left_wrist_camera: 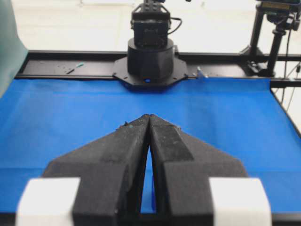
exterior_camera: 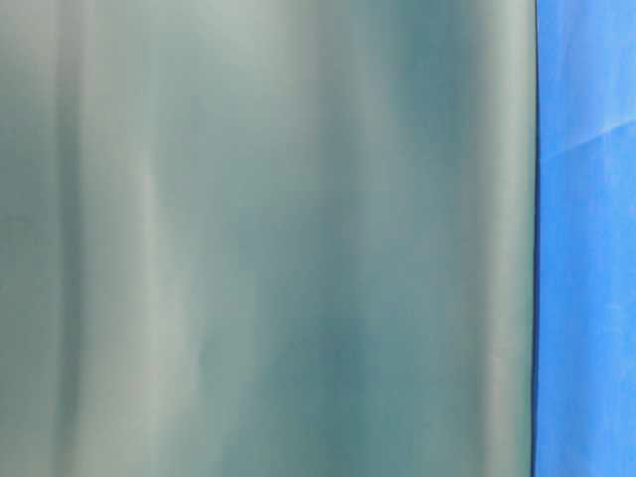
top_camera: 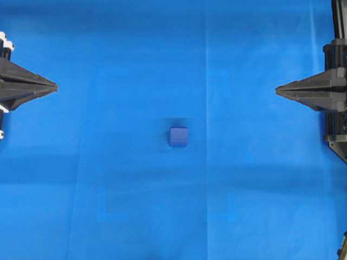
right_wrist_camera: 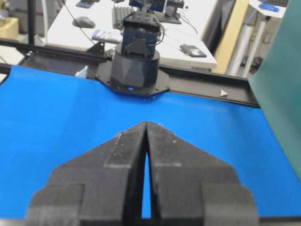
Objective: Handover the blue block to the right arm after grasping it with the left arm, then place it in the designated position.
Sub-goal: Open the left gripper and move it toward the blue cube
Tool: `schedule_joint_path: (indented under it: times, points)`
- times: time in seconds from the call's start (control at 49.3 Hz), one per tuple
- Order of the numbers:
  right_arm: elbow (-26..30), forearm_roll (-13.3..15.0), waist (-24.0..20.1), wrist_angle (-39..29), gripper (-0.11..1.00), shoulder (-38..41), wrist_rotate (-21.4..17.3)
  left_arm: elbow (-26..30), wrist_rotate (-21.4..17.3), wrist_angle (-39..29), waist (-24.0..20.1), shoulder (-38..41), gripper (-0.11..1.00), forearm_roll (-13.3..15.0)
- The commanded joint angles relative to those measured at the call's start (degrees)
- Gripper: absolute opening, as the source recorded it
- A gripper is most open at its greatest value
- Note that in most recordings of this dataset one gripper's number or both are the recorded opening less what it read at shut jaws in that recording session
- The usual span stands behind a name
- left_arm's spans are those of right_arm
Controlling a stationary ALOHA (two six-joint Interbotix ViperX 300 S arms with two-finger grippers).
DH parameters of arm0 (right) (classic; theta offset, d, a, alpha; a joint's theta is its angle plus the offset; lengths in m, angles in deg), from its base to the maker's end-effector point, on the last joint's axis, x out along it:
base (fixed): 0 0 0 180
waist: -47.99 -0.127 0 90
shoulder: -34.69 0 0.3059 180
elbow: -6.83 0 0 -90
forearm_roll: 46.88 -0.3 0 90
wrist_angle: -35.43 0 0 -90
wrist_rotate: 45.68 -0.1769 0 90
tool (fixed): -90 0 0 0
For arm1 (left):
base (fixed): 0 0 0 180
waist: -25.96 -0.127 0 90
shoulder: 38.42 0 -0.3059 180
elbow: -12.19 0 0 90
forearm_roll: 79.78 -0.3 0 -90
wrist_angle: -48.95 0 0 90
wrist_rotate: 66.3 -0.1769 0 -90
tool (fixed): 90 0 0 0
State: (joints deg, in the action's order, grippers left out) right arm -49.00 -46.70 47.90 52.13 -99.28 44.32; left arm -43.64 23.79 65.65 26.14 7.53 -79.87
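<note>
Black pointed claws, both pressed together and empty — block untouched mid-tabletop.
Left claw (left_wrist_camera: 149, 117) with white plastic brackets sits at the left edge of the overhead view, fingertips meeting; right all-black claw (right_wrist_camera: 146, 123) sits at the right edge, fingertips meeting too. Small dark-blue rounded cube (top_camera: 178, 136) lies alone on the bright blue cloth (top_camera: 108, 179) between them, well apart from each. Table-level view — mostly blocked by a blurred grey-green sheet (exterior_camera: 268, 238).
</note>
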Motion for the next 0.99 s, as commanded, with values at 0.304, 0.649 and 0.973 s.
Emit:
schedule_joint_path:
  times: [0.304, 0.649, 0.973]
  points:
    - [1.6, 1.2, 0.4, -1.2, -0.03, 0.7, 1.1, 0.6, -0.3, 0.0, 0.0, 0.5, 0.00, -0.4]
    - [1.7, 1.1, 0.4, -2.1, -0.02, 0.6, 0.4, 0.6, -0.2, 0.4, 0.0, 0.1, 0.00, -0.4]
    - [1.6, -0.3, 0.4, -2.4, 0.61, 1.3, -0.7, 0.6, 0.3, 0.7, 0.0, 0.1, 0.61, -0.4]
